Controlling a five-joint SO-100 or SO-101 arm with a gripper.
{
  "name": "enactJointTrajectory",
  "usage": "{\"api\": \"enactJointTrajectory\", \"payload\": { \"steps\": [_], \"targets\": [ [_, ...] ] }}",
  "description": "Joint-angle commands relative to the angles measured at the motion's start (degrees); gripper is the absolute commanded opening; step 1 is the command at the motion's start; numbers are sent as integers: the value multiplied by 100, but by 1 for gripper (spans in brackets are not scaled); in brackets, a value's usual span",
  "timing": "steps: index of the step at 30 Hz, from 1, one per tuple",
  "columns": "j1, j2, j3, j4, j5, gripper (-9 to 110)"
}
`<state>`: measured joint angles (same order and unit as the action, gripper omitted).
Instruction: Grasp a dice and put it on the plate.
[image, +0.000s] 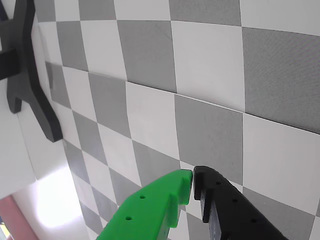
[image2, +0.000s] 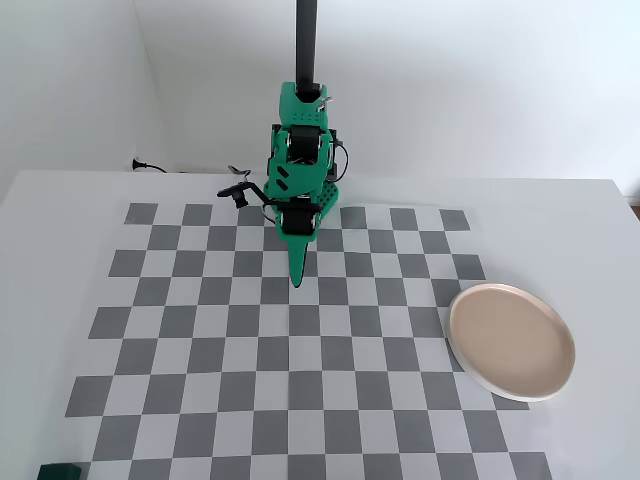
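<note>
Fingers (image: 193, 182) clenched, empty. Dice (image2: 60, 470) sits at my frame's bottom edge, far from plate (image2: 511, 340); I risk overreaching.

Both views are brightly lit, only the top one evenly. A glare patch is seen on the white table beside the checkerboard (image: 55, 200) in the wrist view, where lines are bowed.
</note>
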<state>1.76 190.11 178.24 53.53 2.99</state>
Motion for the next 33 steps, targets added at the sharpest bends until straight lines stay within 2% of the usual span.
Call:
{"api": "enactJointTrajectory", "payload": {
  "steps": [1, 23, 27, 33],
  "targets": [
    [-26, 105, -97, 9, -132, -4],
    [-229, 105, -97, -53, -325, -4],
    [141, 105, -97, -492, -633, -4],
    [334, 88, -114, -387, -2109, -4]
  ]
}}
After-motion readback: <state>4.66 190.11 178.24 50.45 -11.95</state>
